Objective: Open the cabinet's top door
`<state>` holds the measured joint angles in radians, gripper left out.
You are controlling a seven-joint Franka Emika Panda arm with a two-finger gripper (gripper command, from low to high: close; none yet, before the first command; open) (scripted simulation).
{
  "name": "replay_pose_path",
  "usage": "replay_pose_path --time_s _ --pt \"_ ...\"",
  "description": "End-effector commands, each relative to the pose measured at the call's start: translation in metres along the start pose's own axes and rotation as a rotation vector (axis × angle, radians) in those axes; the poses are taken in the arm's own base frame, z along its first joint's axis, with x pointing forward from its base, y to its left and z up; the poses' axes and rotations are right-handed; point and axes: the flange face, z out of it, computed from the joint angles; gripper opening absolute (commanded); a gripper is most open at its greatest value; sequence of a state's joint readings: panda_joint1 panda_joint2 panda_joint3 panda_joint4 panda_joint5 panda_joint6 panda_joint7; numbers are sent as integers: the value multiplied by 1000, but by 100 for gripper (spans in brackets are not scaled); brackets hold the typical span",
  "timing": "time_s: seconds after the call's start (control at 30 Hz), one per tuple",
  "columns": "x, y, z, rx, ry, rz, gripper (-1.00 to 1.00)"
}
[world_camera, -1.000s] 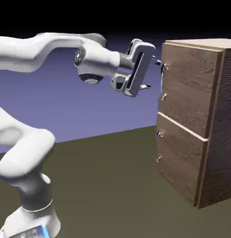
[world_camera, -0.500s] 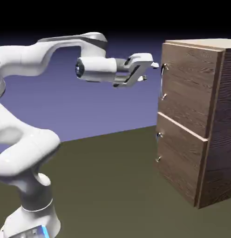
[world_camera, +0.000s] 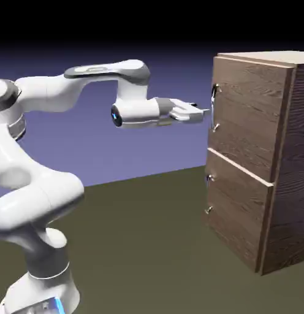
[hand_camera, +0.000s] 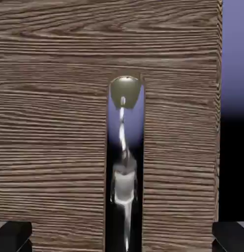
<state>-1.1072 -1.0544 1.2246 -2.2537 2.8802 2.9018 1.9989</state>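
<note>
Cabinet (world_camera: 258, 153) stands on the dark worktop (world_camera: 148, 245), straight ahead of the tool (world_camera: 203, 111). Its top door (world_camera: 243, 116) looks shut, flat against the wood front. The silver handle (hand_camera: 124, 162) is a curved bar that runs up and down near the door's edge, right in front of the tool.

The tool lies flat and points at that handle, its tips just beside the bar. In the hand view the bar sits in the middle, with one dark fingertip (hand_camera: 13, 235) far off on one side and the other far off on the other side. So the tool's two fingers are wide apart and hold nothing. They are spread like this so the bar can slip in between them.

I think the next job is to go a bit closer, pinch the bar, then pull so the door swings out.
</note>
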Motion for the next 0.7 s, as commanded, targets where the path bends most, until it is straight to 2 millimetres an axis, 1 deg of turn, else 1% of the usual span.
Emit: replay_pose_path --time_s 0.0,0.1,0.13,0.17,0.3,0.4,0.67 --pt "0 0 10 0 0 -1 0" --pt "0 -1 39 0 0 1 0" --pt "0 -1 39 0 0 1 -100" --pt "0 -1 39 0 0 1 -100" --pt "-10 -10 18 -59 59 1 -100" --pt "-16 -16 5 -94 94 1 -100" --pt "-27 -28 -15 -155 156 1 -100"
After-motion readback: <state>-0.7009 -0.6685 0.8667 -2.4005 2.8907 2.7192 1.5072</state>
